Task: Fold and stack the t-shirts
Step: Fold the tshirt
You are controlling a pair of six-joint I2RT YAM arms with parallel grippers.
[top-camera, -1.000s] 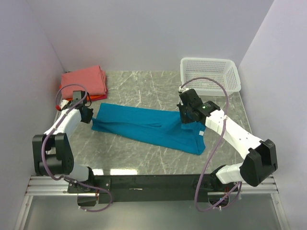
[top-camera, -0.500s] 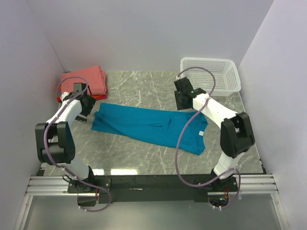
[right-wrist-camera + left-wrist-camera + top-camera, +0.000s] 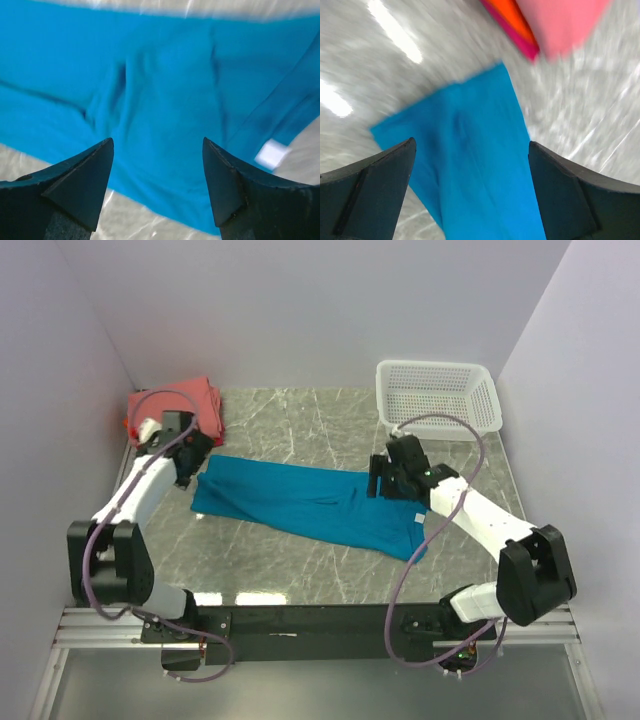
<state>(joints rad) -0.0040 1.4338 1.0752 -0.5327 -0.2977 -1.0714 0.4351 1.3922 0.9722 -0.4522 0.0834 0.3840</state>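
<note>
The grey marbled worktop (image 3: 300, 420) carries everything. Across its middle lies the teal-blue t-shirt (image 3: 310, 502), a long flat band running from the left, just short of the stack, down to the near right. We judge it soft, light and limp. It should drape and sag wherever it is unsupported, and may slide on the smooth stone. We would pinch it at its two short ends, at the corners, catching every layer in one bite so the fold does not fall open.

The white mesh basket (image 3: 440, 426) stands at the far right, well apart from the shirt. The stack of folded t-shirts (image 3: 175, 405) sits at the far left, salmon-pink on top, with red and orange edges showing below.

The left jaws stand wide over the shirt's left end, the fingers (image 3: 365, 195) on either side of the cloth in the wrist view, nothing between them. The right jaws are also spread wide and hold nothing, their fingers (image 3: 70, 190) above the shirt's right part near a small white tag (image 3: 272, 152). Neither pair touches the fabric.
</note>
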